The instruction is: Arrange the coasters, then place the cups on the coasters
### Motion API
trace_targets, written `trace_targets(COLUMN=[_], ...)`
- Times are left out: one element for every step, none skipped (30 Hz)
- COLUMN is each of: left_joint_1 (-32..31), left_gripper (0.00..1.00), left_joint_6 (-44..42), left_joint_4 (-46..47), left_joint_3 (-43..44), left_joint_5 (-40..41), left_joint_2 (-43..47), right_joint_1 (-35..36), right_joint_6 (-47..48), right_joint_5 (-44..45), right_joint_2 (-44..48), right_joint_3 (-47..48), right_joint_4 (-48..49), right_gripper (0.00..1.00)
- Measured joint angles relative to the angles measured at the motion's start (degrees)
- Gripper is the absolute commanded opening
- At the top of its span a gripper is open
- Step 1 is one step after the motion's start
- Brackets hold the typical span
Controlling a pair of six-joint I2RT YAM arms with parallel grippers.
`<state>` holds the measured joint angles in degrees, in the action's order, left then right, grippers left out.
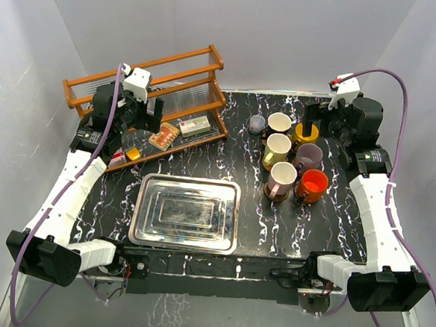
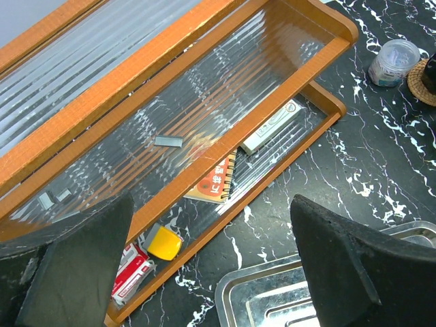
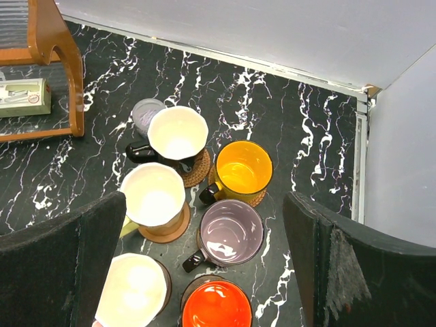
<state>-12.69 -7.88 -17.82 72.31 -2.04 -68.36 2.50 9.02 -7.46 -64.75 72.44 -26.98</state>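
Six cups stand in two rows at the right of the table: cream (image 3: 177,133), yellow (image 3: 244,167), olive-yellow (image 3: 153,194), mauve (image 3: 231,231), pale pink (image 3: 133,289) and red-orange (image 3: 216,306). Woven coasters (image 3: 199,170) show under the cream and yellow cups, and a smooth brown coaster (image 3: 170,230) shows under the olive-yellow one. Dark rims edge the bases of the other cups. My right gripper (image 3: 204,211) hangs open above the group (image 1: 315,114), holding nothing. My left gripper (image 2: 211,204) is open over the wooden rack (image 1: 154,113), also empty.
A small grey-blue pot (image 3: 146,112) sits beside the cream cup. A steel tray (image 1: 186,212) lies front centre. The orange wooden rack (image 2: 204,88) at back left holds a notebook (image 2: 216,182), a yellow box (image 2: 165,243) and small stationery. White walls enclose the table.
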Motion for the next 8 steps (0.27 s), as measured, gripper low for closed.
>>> trace_targets(left_joint_1=[0.00, 0.00, 0.00, 0.00, 0.00, 0.00, 0.02, 0.04], left_gripper=[0.99, 0.99, 0.99, 0.99, 0.99, 0.99, 0.99, 0.99], left_joint_6=[-0.02, -0.02, -0.02, 0.00, 0.00, 0.00, -0.02, -0.02], left_joint_4=[0.00, 0.00, 0.00, 0.00, 0.00, 0.02, 0.02, 0.02], left_joint_3=[0.00, 0.00, 0.00, 0.00, 0.00, 0.00, 0.00, 0.00], left_joint_5=[0.00, -0.02, -0.04, -0.07, -0.11, -0.13, -0.13, -0.13], left_joint_2=[0.00, 0.00, 0.00, 0.00, 0.00, 0.00, 0.00, 0.00], right_joint_1=[0.00, 0.00, 0.00, 0.00, 0.00, 0.00, 0.00, 0.00], right_joint_6=[0.00, 0.00, 0.00, 0.00, 0.02, 0.02, 0.02, 0.02], right_joint_5=[-0.02, -0.04, -0.04, -0.04, -0.04, -0.04, -0.04, -0.04], right_joint_2=[0.00, 0.00, 0.00, 0.00, 0.00, 0.00, 0.00, 0.00], right_joint_3=[-0.02, -0.04, -0.04, -0.04, -0.07, -0.09, -0.15, -0.17], right_joint_4=[0.00, 0.00, 0.00, 0.00, 0.00, 0.00, 0.00, -0.04], right_gripper=[0.99, 0.98, 0.98, 0.98, 0.98, 0.98, 0.99, 0.98])
